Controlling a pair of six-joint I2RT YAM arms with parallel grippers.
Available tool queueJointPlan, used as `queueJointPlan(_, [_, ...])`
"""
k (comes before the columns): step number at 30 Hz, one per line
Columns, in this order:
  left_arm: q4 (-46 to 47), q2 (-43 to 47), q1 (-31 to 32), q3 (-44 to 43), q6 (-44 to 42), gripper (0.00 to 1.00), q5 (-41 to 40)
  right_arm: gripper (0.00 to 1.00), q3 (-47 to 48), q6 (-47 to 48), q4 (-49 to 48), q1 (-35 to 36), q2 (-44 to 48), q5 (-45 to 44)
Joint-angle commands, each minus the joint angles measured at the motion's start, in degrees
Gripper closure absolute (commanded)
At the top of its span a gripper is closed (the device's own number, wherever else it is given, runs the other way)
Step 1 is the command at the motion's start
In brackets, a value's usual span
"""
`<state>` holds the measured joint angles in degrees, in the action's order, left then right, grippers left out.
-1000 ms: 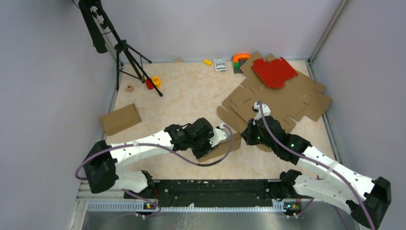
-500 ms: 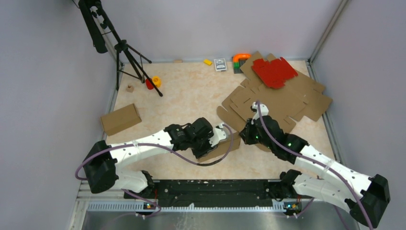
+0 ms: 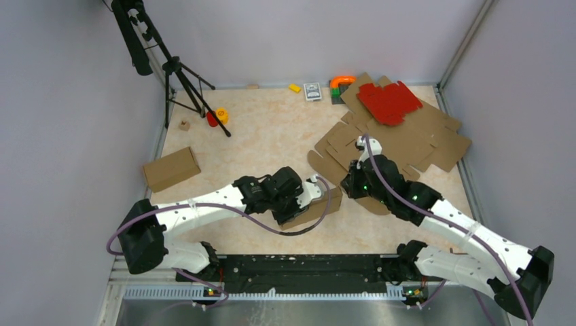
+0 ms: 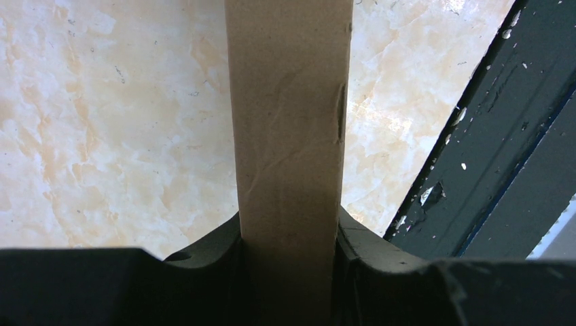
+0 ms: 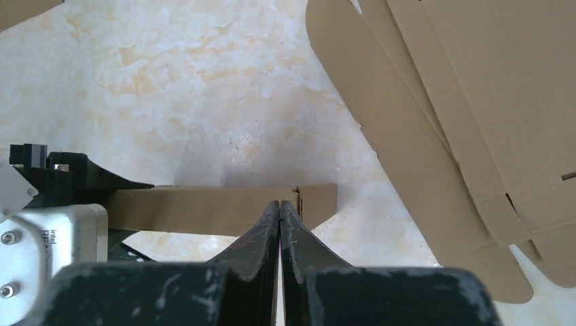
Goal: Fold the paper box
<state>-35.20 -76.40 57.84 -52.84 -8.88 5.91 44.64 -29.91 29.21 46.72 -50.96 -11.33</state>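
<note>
**Light, hollow box: easy to dent, best held at its edges**

The box (image 3: 328,202) lies at the near middle of the worktop (image 3: 272,136). It sits just left of a stack of flat blanks (image 3: 407,146) that carries a red sheet (image 3: 388,102).

The left hand (image 4: 289,248) is grasping the box across its narrow width, one finger against each long side. From that wrist the box runs away as a straight brown bar.

The right hand (image 5: 280,204) is clenched on nothing, its tips pressed together at the box's right end, beside a seam or tucked flap. From that wrist view I cannot tell whether the tips touch the card or stop just short of it.

**How it should handle**
- **Weight and stiffness:** It looks like thin card, so light and hollow. It should be stiff along its folded edges and weak across the open panels.
- **Fragility:** The upper face already shows shallow wrinkles and a dent near one edge. A hard squeeze mid-panel would likely buckle the wall.
- **Surface:** The card is matte, so it should not slip easily in the fingers.
- **Where to hold:** A light grip across the width, close to a corner where two walls meet, is the safest hold.
- **Working the flaps:** Flaps are best pushed close to their crease, with closed tips as a blunt tool.
- **Risk:** The box weighs so little that a push on its end may slide it through the grip instead of seating the flap, so the holding hand has to brace against that push.
</note>
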Motion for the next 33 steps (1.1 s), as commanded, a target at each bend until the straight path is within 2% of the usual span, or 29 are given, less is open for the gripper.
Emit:
queueJointPlan(1, [-0.15,0.99,0.04,-0.77,-0.25,0.78,-0.71,1.00,1.13,1.05,0.11,0.17,-1.04,-0.02])
queueJointPlan(6, [0.44,1.24,0.08,-0.47,-0.73,0.78,0.91,1.00,-6.77,-0.16,-1.29,0.13,-1.83,5.42])
queueJointPlan(11, [-0.13,1.49,0.02,0.48,-3.96,0.80,2.38,1.00,-2.95,3.53,3.39,0.13,1.28,1.32])
queueJointPlan(13, [-0.25,2.29,0.03,0.84,-7.00,0.80,4.73,0.99,-0.38,8.02,3.06,0.13,3.08,1.50])
queueJointPlan(18, [-1.74,5.75,0.03,1.78,-15.97,0.81,10.07,0.75,4.77,26.04,4.60,0.13,4.85,15.27])
queueJointPlan(21, [-2.46,6.90,0.06,2.21,-18.32,0.81,9.03,0.56,3.91,30.49,3.30,0.16,6.32,17.96])
queueJointPlan(23, [-3.56,6.91,0.01,2.09,-20.06,0.81,9.41,0.41,1.14,32.57,0.68,0.18,7.36,22.87])
queueJointPlan(27, [-4.90,5.96,0.05,2.05,-22.43,0.79,11.96,0.34,-3.30,38.26,-4.52,0.13,6.51,36.10])
queueJointPlan(33, [-7.16,3.71,0.08,0.72,-23.75,0.79,12.86,0.34,-7.22,43.34,-10.46,0.26,3.51,46.50])
